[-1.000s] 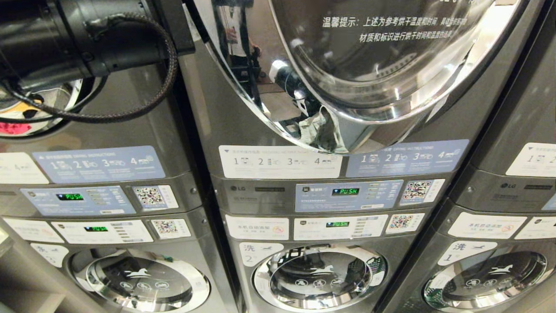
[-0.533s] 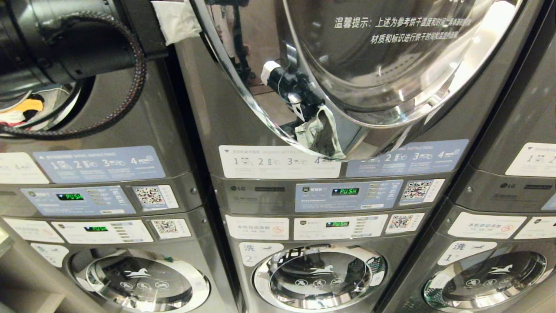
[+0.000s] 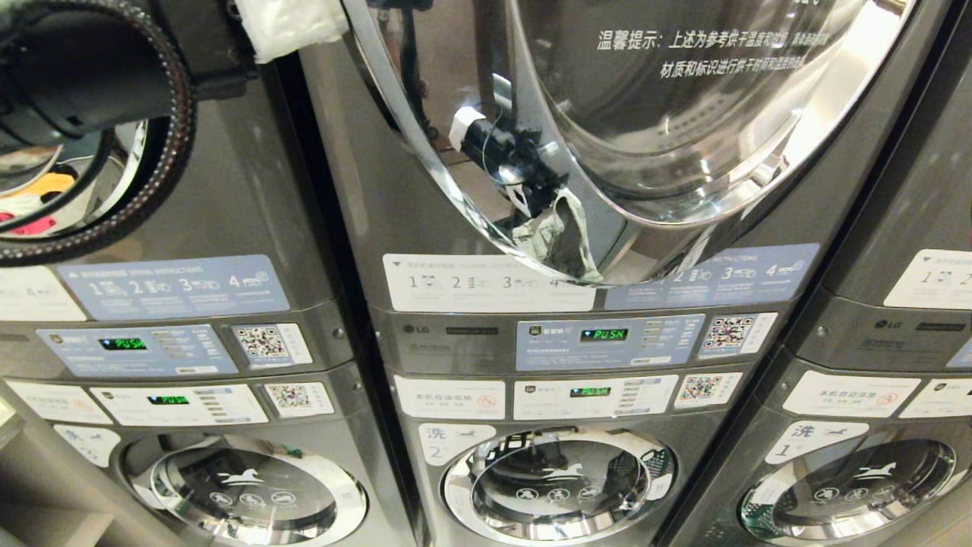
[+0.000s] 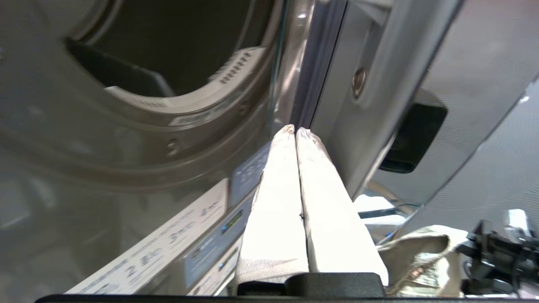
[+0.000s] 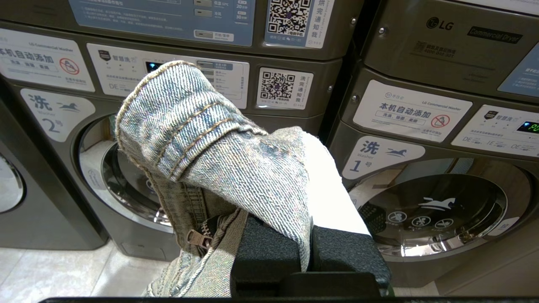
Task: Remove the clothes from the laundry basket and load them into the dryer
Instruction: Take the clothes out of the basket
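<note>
The right gripper (image 5: pixel 309 248) is squeezing a piece of jeans (image 5: pixel 219 155); its jaws are pinched tight on the cloth, near a zip (image 5: pixel 198 237); the arm is sitting low, in front of the bottom washers (image 5: pixel 433 210). The jeans are thick and soft; they are flopping over the gripper in a fold, and more cloth is hanging below, out of sight; they are looking a bit heavy for clothes, so I think a pinch on a thick seam or the waistband is the best hold, because thin edges could be slipping out; nothing here can break. The hanging part could be snagging on the door rim on the way in.

The left gripper (image 4: pixel 294 130) is closed with nothing in it; its two white fingers (image 4: pixel 278 202) are pressing flat on each other; it is up by the open dryer (image 4: pixel 168 63), near the gap beside the door (image 3: pixel 607 137).

In the shiny door the robot's mirror picture is showing the cloth dangling.

The basket is not showing in any view, so I cannot tell where it is.
</note>
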{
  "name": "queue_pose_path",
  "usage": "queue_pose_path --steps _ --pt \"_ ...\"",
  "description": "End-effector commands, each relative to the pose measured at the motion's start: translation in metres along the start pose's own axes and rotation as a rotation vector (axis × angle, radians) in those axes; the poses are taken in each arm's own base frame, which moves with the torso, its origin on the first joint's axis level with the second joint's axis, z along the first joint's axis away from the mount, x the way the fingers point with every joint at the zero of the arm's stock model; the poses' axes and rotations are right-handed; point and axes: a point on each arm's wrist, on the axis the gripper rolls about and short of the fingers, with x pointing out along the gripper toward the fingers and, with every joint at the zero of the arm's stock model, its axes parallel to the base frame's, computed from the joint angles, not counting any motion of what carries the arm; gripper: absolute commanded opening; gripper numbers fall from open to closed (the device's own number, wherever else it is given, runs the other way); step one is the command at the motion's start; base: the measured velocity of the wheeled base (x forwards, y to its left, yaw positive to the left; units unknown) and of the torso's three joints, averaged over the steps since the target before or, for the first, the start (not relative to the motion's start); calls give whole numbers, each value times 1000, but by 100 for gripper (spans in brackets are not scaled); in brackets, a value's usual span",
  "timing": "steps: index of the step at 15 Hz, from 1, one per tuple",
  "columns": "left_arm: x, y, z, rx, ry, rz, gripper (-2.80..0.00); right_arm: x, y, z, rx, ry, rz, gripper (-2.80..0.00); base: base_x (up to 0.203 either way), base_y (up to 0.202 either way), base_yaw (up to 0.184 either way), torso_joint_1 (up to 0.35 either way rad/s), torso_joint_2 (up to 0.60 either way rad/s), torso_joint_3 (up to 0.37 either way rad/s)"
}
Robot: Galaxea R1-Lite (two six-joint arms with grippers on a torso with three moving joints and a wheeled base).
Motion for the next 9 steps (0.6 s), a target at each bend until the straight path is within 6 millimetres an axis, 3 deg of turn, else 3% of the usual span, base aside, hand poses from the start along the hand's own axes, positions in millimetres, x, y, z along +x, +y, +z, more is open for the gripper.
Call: queue_pose_path --steps 1,9 --pt "0 -6 1 -2 -7 -26 -280 0 0 0 -1 4 1 -280 0 0 0 0 0 0" --pt "6 -36 0 -26 2 -157 -280 0 0 0 -1 4 2 -280 0 0 0 0 0 0"
